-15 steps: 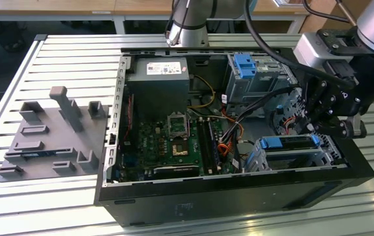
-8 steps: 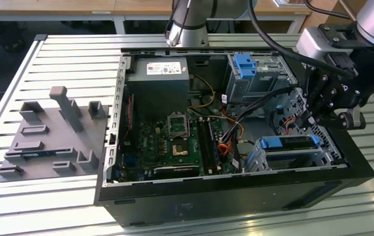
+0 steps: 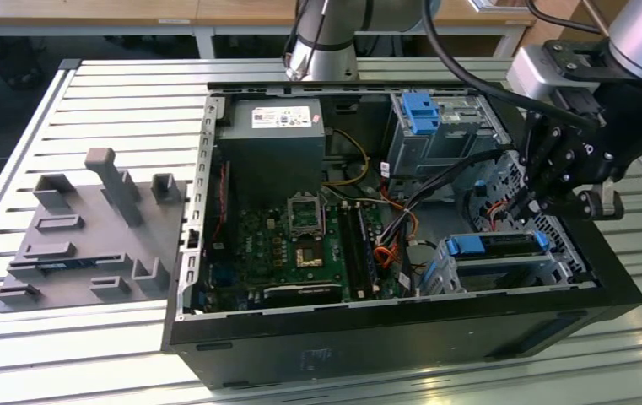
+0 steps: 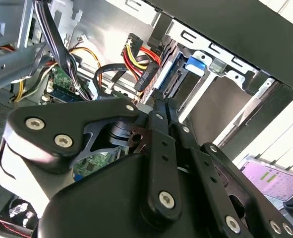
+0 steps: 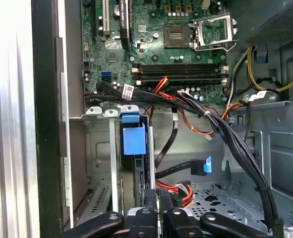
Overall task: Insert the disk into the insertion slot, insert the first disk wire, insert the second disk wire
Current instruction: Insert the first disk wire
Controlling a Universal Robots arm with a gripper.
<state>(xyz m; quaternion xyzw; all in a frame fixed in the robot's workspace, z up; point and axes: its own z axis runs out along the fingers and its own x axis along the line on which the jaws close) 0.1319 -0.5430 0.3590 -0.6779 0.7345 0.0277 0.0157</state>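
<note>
The disk [image 3: 496, 245], in its bright blue carrier [image 5: 134, 140], sits inside the insertion slot [image 3: 515, 272], a perforated metal cage [image 5: 97, 144] at the case's corner on the exterior view's right. My gripper [image 4: 161, 106] reaches down into the case beside that cage, its fingers [image 5: 151, 201] pressed together. Just past the fingertips a black connector with red and yellow wires [image 4: 145, 74] lies against the disk's edge [image 4: 172, 79]; I cannot tell whether the fingers grip it. A black cable with a blue-tipped plug [image 5: 207, 165] hangs loose nearby.
The open computer case [image 3: 400, 337] lies on a slatted table. Inside are the motherboard [image 3: 298, 245], a power supply [image 3: 270, 143], a taller grey bay with a blue latch [image 3: 422, 114] and a thick black wire bundle [image 5: 225, 134]. A grey fixture plate [image 3: 84, 245] stands at the exterior view's left.
</note>
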